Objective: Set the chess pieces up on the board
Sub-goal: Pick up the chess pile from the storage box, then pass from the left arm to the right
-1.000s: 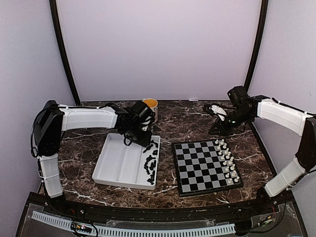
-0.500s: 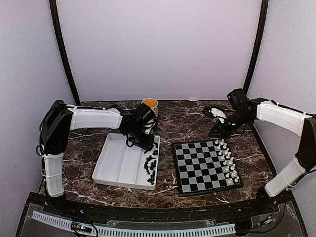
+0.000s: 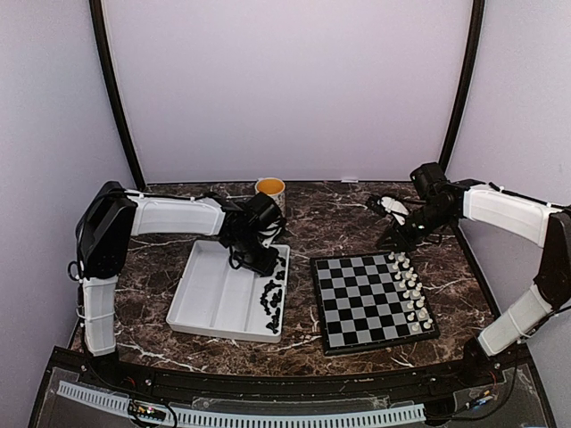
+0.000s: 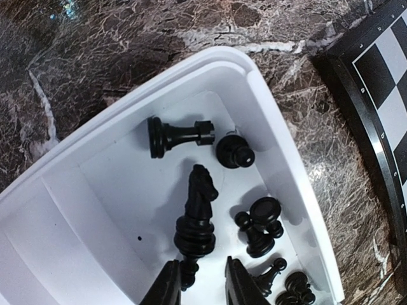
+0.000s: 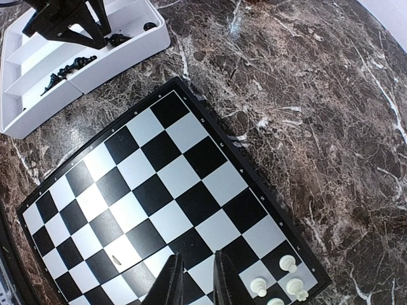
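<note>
The left claw [image 4: 202, 267] is low in the white tray [image 4: 280, 146], tips at a black knight [image 4: 198, 210] among black chess pieces [image 4: 262, 213], grip impossible to judge, while the right claw [image 5: 194, 264] hangs slightly parted and empty over the board [image 5: 152, 190], where white pieces [image 3: 409, 287] line its right edge.

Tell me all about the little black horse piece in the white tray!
The black knight is glossy black plastic: a horse's head on a round, ringed base. It seems to lie on its side on the floor of the white tray, in the end compartment, head pointing away from the left end effector, whose fingertips hover just short of its base. A toppled rook and a pawn sit beyond its head, not touching it.
</note>
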Robot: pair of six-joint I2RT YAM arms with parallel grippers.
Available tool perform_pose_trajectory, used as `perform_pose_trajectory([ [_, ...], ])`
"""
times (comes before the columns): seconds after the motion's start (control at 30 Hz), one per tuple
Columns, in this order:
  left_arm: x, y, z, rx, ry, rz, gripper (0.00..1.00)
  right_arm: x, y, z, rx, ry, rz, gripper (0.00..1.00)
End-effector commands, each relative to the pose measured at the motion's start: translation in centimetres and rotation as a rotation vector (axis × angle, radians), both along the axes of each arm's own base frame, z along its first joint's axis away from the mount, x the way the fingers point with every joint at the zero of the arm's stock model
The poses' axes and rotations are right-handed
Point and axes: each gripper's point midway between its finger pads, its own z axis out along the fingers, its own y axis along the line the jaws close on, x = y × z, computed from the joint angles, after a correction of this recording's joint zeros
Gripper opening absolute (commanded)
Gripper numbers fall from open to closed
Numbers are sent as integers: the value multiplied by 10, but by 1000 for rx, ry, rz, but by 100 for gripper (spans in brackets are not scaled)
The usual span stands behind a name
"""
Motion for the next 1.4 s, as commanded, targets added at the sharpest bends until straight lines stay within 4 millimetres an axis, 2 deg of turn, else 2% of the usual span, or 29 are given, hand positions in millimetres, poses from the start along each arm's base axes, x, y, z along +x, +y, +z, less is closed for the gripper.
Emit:
perform_pose_trajectory([
  [0.0,4,1,-5,16,-1,-8,25,0,5,9,24,-32,13,19],
  [0.33,13,18,-24,125,-37,20,18,-1,3,8,19,-36,9,19],
  [0.47,13,22,-23,147,-38,39,10,-1,4,9,20,-36,8,19],
  [0.57,14,23,-16,155,-38,46,2,-1,3,10,20,-37,8,19],
  [0.63,12,25,-8,154,-40,49,0,-1,4,12,22,-37,10,19],
  [0.7,9,24,5,131,-45,37,0,0,5,16,25,-38,12,18],
  [0.83,1,21,46,16,-116,18,0,2,11,32,57,-42,23,18],
  [0.9,-2,8,71,-111,-184,-29,0,8,17,46,91,-42,23,18],
  [0.93,-12,8,80,-152,-204,-75,0,11,21,54,116,-34,20,18],
  [0.97,-15,-4,107,-249,-273,-142,0,15,26,65,145,-37,24,18],
  [1.0,-27,-4,100,-255,-276,-182,0,18,32,75,176,-29,24,19],
  [1.03,-27,-12,125,-308,-372,-229,0,22,37,84,204,-21,29,19],
  [1.07,-41,-14,120,-306,-386,-272,0,25,43,94,238,-4,22,20],
  [1.1,-47,-24,141,-346,-472,-327,0,27,49,100,271,24,26,21],
  [1.13,-54,-24,137,-339,-490,-356,0,28,56,108,308,53,32,22],
  [1.17,-60,-31,151,-350,-565,-395,0,27,63,111,340,95,41,23],
  [1.2,-62,-30,149,-332,-592,-403,0,24,72,114,369,141,54,24],
  [1.23,-64,-32,156,-307,-651,-413,0,21,80,116,393,182,69,24],
  [1.37,-62,-31,160,-183,-806,-408,0,-6,111,119,471,345,157,32],
])
